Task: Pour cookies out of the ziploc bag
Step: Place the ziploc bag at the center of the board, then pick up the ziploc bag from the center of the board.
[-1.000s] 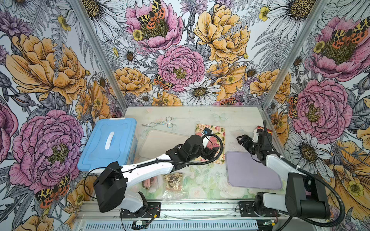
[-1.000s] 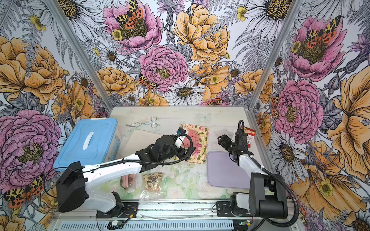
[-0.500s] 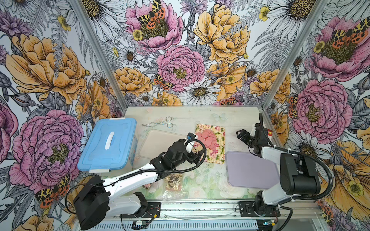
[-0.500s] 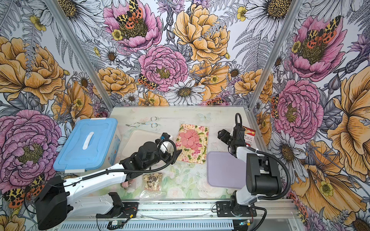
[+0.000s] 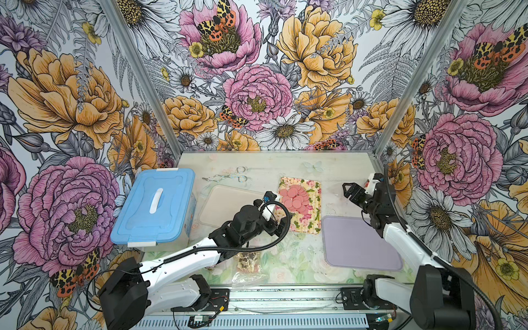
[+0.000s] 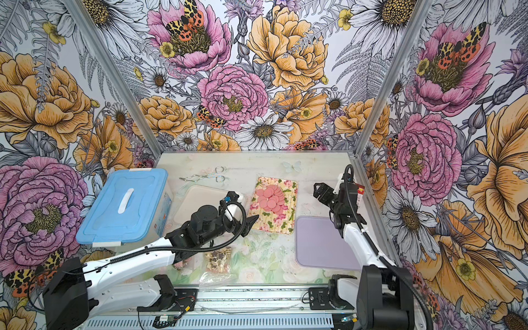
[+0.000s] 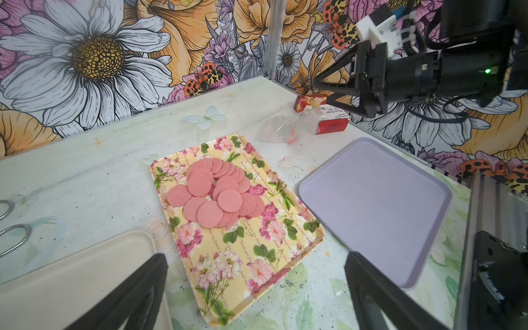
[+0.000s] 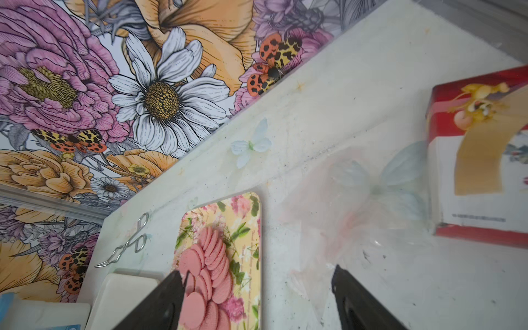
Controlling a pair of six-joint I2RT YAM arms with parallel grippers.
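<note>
Left gripper (image 7: 255, 258): jaws wide apart, holding nothing, over floral tray (image 7: 228, 274) near edge. Right gripper (image 8: 257, 271): apart, above empty bag (image 7: 281, 128). Pink cookies (image 7: 217, 197) heaped on tray. Brown-cookie ziploc bag (image 6: 218, 258) lies front; I'd pinch its bottom corners, tip slowly.

Floral-papered walls (image 5: 257, 85), pale tabletop (image 5: 271, 168)

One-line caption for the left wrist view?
Pink cookies piled on the floral tray, lilac tray beside it, left fingers spread open.
</note>
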